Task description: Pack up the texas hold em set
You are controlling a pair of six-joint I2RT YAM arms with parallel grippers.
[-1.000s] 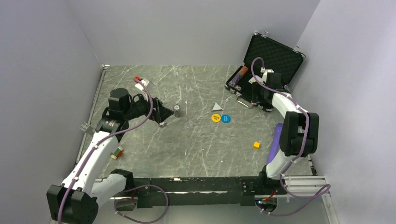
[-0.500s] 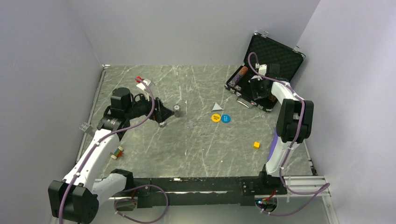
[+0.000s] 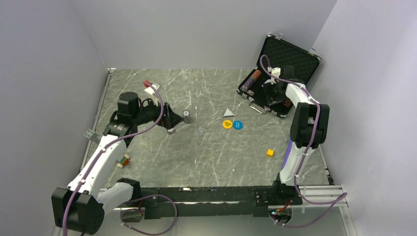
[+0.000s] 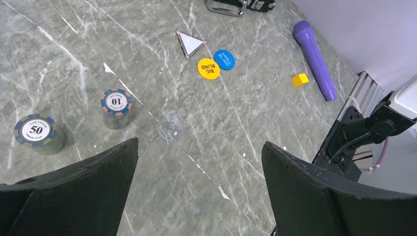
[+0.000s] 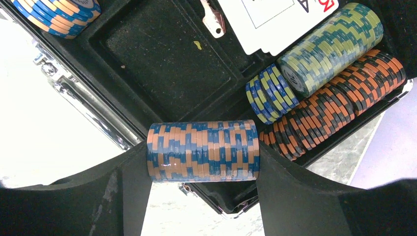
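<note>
R gripper (image 5: 202, 164) grips a blue-and-orange chip row (image 5: 202, 146) endwise btw its fingers, just over the open briefcase (image 3: 291, 58) at the far-right corner of the table (image 3: 206, 147), w/ other chip rows (image 5: 339, 103) and cards (image 5: 280, 19) lying in its tray. L gripper (image 4: 199, 189) hangs w/ jaws spread wide, empty, above the table near the 50 stack (image 4: 35, 133) and 10 stack (image 4: 116, 107); yellow disc (image 4: 208, 68) and blue disc (image 4: 224, 59) lie touching mid-table

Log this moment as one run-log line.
right gripper: shut on blue-orange chip row, over open briefcase | left gripper: open, near 10 chip stack | yellow disc, blue disc: on table
</note>
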